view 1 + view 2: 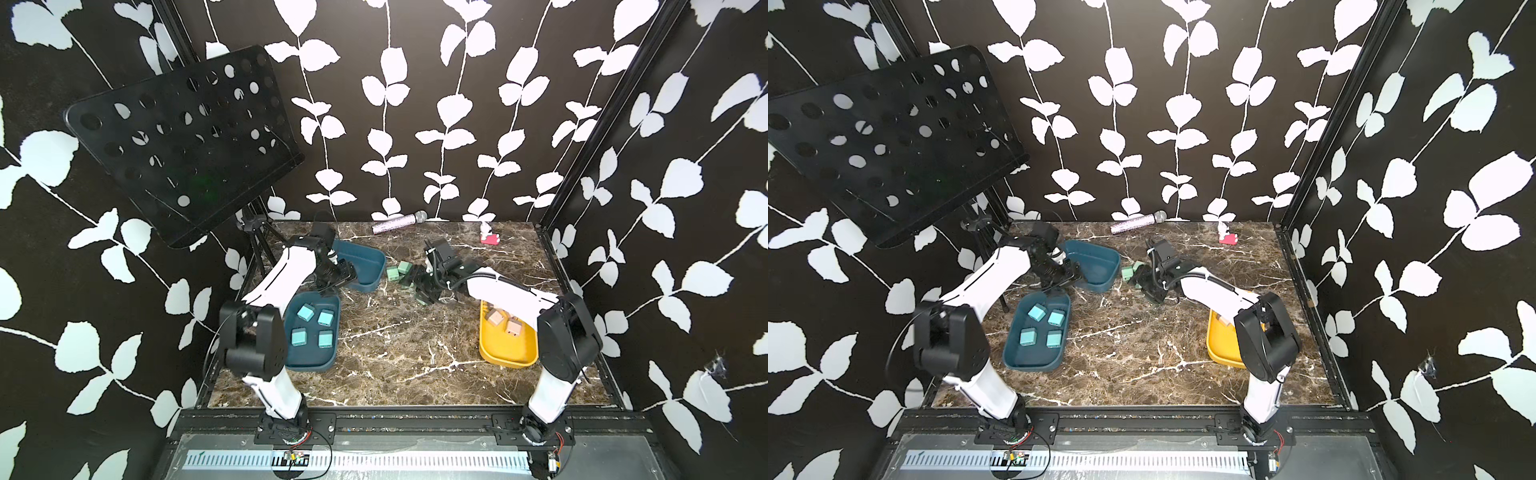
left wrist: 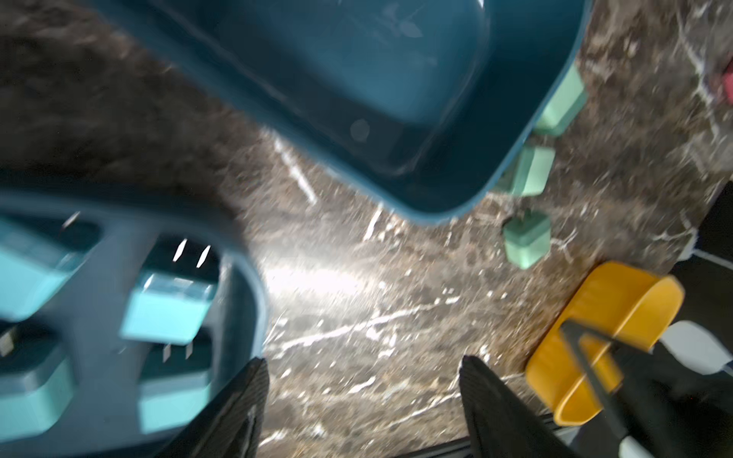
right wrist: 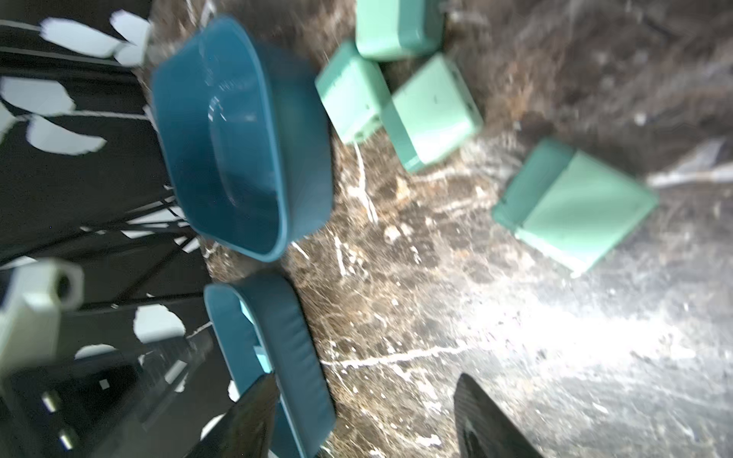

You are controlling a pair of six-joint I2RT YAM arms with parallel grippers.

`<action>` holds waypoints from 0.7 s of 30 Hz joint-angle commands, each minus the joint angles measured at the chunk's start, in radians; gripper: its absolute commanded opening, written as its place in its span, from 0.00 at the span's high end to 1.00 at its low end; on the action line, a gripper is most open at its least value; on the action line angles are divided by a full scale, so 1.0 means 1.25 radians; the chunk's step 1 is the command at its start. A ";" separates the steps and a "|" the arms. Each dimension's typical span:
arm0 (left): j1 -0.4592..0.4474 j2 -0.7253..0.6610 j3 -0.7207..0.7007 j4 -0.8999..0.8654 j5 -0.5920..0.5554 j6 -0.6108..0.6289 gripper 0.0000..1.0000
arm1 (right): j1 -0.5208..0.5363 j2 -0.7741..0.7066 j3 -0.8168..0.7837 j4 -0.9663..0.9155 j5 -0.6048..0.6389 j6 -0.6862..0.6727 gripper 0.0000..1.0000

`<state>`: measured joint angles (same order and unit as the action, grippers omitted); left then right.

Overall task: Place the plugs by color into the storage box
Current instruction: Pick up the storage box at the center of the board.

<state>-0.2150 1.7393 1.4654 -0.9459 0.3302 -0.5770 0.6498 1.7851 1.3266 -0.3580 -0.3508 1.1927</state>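
Hovering by the mint green plugs (image 3: 432,111) loose on the surface (image 1: 407,345), the right jaws stand spread and empty; the right arm (image 1: 511,289) hides some in both top views. Left jaws are spread, empty too. Light blue plugs (image 1: 306,312) lie in the near teal box (image 1: 309,361); beige plugs (image 1: 495,318), perhaps more hidden, in the yellow box (image 1: 507,361).

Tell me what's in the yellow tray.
In a top view, at least two tan plugs lie in the yellow tray. The right arm covers the tray's far end, so any more plugs there cannot be seen.
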 commanded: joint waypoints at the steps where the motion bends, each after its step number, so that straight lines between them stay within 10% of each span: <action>1: 0.003 0.040 0.050 0.065 0.049 -0.065 0.22 | 0.016 -0.035 -0.049 -0.008 0.027 0.007 0.30; 21: -0.010 0.239 0.119 0.060 -0.026 -0.089 0.40 | 0.037 -0.225 -0.276 0.006 0.090 0.074 0.30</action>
<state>-0.2192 2.0102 1.5749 -0.8307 0.3389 -0.7082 0.6815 1.5318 0.9966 -0.3634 -0.2676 1.2514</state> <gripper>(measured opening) 0.611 0.695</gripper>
